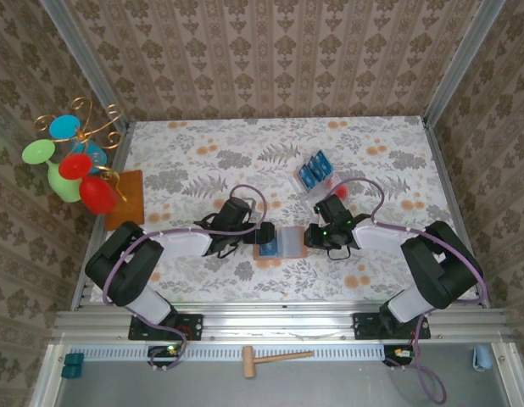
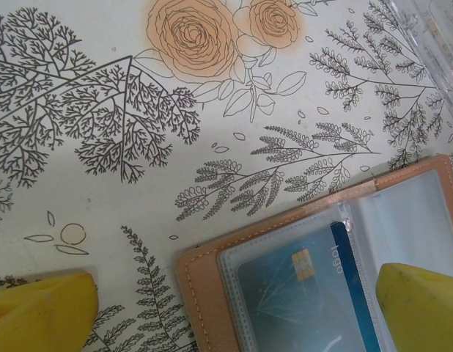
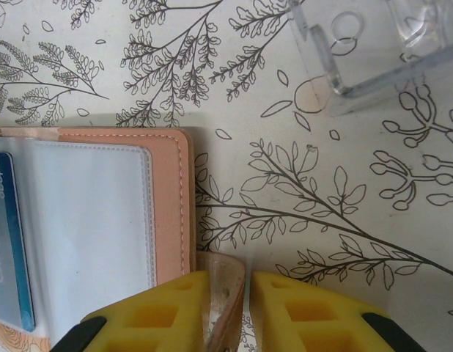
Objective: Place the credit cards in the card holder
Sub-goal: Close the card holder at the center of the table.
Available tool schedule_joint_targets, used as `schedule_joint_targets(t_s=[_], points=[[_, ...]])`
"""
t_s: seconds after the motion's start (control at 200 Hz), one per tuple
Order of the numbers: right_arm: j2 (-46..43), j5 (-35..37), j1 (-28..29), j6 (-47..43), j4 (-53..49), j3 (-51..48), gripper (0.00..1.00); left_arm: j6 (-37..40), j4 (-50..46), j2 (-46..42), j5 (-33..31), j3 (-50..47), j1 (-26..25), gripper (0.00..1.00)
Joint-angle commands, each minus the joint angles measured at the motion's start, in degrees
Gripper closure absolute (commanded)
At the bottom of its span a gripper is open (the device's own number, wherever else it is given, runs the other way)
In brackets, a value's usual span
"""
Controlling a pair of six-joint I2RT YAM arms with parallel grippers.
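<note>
Top external view: both arms fold at the elbow and reach inward from their bases, forearms low over the flowered worktop (image 1: pixel 203 153) and wrists facing each other across the card holder (image 1: pixel 280 242), which lies open between them near the front middle.

The left tool (image 1: pixel 264 234) is at the holder's left edge, the right tool (image 1: pixel 313 236) at its right edge.

From the left wrist, the yellow fingers (image 2: pixel 39 312) are spread wide. One is over bare worktop and the other above the holder's clear sleeve; I cannot tell whether either touches. One blue credit card (image 2: pixel 307 293) sits inside that sleeve, chip showing.

From the right wrist, the right tool's fingers (image 3: pixel 160 315) are pressed together on a tan leather flap at the holder's outer edge, pinching it upright between them.

More blue credit cards (image 1: pixel 314 172) stand in a clear tray (image 3: pixel 373 73) beyond the right tool, apart from the holder.
</note>
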Motion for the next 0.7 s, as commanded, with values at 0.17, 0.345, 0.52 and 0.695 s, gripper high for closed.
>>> schedule_joint_targets(t_s=[0.17, 0.345, 0.52, 0.695], points=[[3.55, -2.14, 1.28, 0.74, 1.05, -0.38, 0.78, 0.62, 3.21, 3.87, 5.34, 1.64, -2.05, 0.00], [3.64, -1.96, 1.46, 0.62, 0.67, 0.12, 0.78, -0.13, 4.69, 4.16, 7.48, 1.60, -2.08, 0.00], [3.76, -1.96, 1.54, 0.58, 0.63, 0.12, 0.78, -0.69, 6.06, 4.09, 9.11, 1.68, -2.12, 0.00], [3.64, -1.79, 1.63, 0.61, 0.56, 0.04, 0.78, -1.04, 7.19, 4.10, 10.24, 1.51, -2.06, 0.00]])
